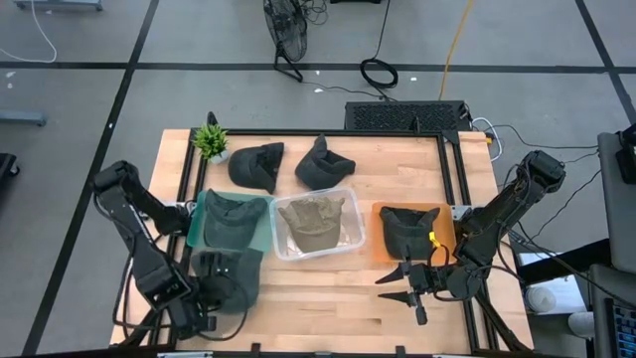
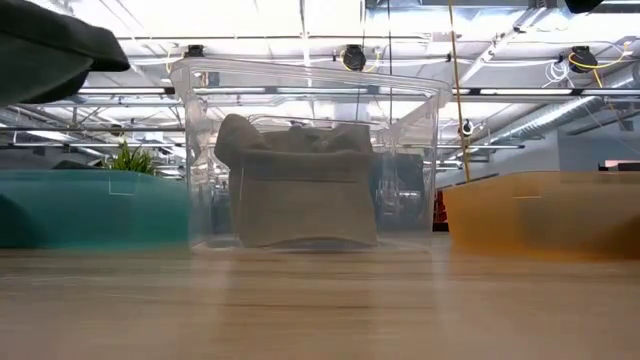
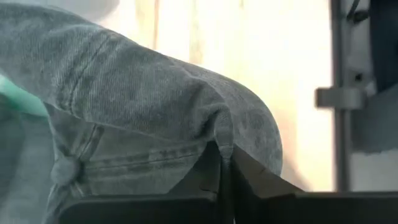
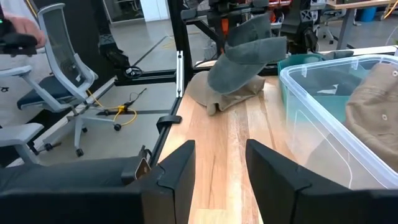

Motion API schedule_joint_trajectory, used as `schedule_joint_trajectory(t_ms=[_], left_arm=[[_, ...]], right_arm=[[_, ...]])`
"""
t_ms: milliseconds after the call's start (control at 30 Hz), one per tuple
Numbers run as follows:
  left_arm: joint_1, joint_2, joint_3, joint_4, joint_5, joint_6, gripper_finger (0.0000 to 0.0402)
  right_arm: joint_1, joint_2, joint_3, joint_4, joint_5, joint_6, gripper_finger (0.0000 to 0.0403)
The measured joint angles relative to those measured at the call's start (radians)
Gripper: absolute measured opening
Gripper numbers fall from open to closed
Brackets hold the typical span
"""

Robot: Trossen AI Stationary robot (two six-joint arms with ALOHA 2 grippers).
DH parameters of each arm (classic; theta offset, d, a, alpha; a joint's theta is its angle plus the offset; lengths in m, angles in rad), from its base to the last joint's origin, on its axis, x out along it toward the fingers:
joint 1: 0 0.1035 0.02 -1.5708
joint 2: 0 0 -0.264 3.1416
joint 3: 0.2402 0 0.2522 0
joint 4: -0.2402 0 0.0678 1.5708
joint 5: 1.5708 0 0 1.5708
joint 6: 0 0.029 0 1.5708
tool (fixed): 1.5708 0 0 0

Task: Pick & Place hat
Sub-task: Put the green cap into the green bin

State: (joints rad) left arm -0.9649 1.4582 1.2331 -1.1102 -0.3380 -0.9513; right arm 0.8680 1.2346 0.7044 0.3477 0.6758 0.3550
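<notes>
Left gripper (image 1: pixel 212 294): near the front left corner of the table, fingers clamped together on a fold of the dark grey hat (image 1: pixel 231 276); the left wrist view shows the denim (image 3: pixel 155 112) pinched between the fingertips.
Dark grey hat: held just in front of the teal bin (image 1: pixel 197 234); in the right wrist view it hangs above the wood (image 4: pixel 249 53).
Right gripper (image 1: pixel 409 286): high over the front right of the table, just in front of the orange bin (image 1: pixel 442 239), fingers spread apart, holding nothing.
Teal bin: holds a green hat (image 1: pixel 231 219).
Clear bin (image 1: pixel 353 239): in the middle, holds a tan hat (image 1: pixel 313 223).
Orange bin: holds a black hat (image 1: pixel 407 229).
Back of table: two more dark hats (image 1: pixel 256 165) and a small plant (image 1: pixel 211 140).
</notes>
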Motion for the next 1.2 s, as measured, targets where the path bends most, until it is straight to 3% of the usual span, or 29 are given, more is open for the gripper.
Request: schedule_joint_trajectory(t_ms=[167,333,567,733,967,1200], left_arm=[[0.035,-0.043,0.000,-0.112,-0.024,0.146,0.0018],[0.089,-0.085,0.000,-0.255,-0.034,0.190,0.0007],[0.149,-0.119,0.000,-0.430,-0.031,0.279,0.0021],[0.207,-0.120,0.000,-0.437,-0.058,0.375,0.0007],[0.282,-0.120,-0.010,-0.436,-0.085,0.435,0.0025],[0.300,-0.119,-0.101,-0.395,-0.032,0.433,0.0007]], right_arm=[[0.000,0.000,0.000,0.000,0.000,0.000,0.0130],[0.000,0.000,0.000,-0.001,0.002,-0.007,0.0130],[0.000,0.000,0.000,-0.001,0.003,-0.008,0.0130],[0.000,0.000,0.000,-0.001,0.003,-0.009,0.0130],[0.000,0.000,0.000,-0.001,0.003,-0.012,0.0130],[0.004,0.000,-0.020,-0.003,0.003,-0.010,0.0130]])
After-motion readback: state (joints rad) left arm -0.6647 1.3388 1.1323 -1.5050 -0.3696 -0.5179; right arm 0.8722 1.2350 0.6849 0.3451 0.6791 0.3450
